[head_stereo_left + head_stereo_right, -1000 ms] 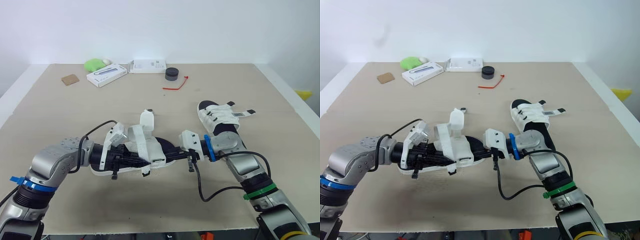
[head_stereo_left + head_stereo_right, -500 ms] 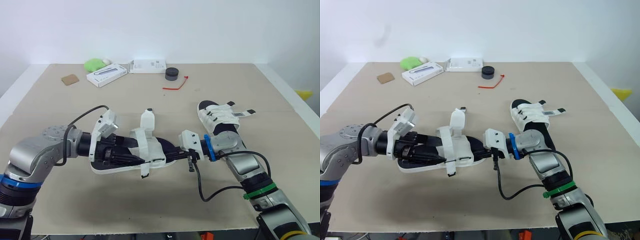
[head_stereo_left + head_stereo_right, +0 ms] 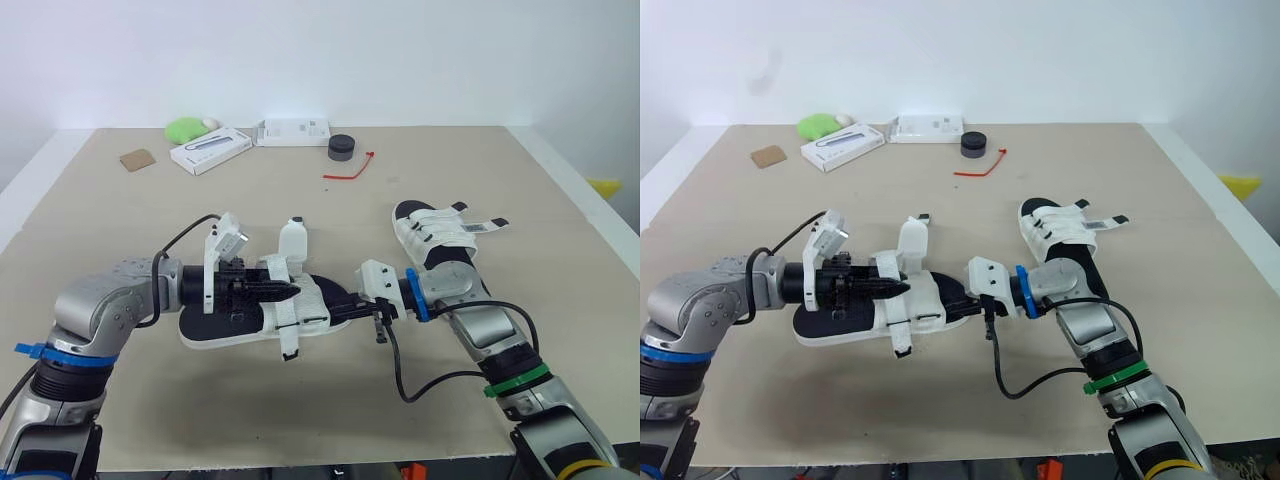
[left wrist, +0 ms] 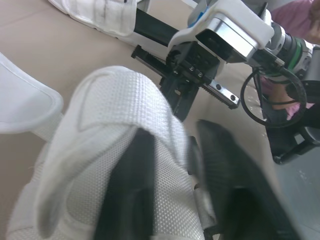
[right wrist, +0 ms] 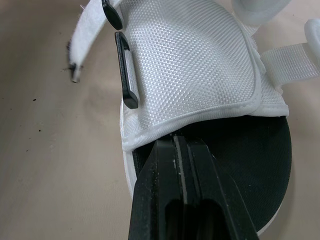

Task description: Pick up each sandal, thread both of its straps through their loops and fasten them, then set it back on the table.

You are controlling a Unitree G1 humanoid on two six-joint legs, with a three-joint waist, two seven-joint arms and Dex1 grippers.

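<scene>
A white sandal (image 3: pixel 313 301) with a black sole lies mid-table, one loose strap (image 3: pixel 291 240) standing upright. My left gripper (image 3: pixel 285 290) reaches over the heel from the left, its fingers closing on the sandal's middle mesh strap (image 4: pixel 100 150). My right gripper (image 3: pixel 350 301) comes from the right and is shut over the insole at the toe end, just under the front strap (image 5: pixel 185 65). A second sandal (image 3: pixel 438 238) rests on the table to the right with its straps across the top.
Along the far edge sit a green object (image 3: pixel 188 128), two white boxes (image 3: pixel 211 150) (image 3: pixel 295 131), a black round puck (image 3: pixel 342 147), a red tie (image 3: pixel 350 170) and a brown card (image 3: pixel 139 158). The table's front edge runs close below my arms.
My left gripper drew back toward the heel, then pushed right and began to close on the middle strap. The right gripper stayed shut over the toe end.
</scene>
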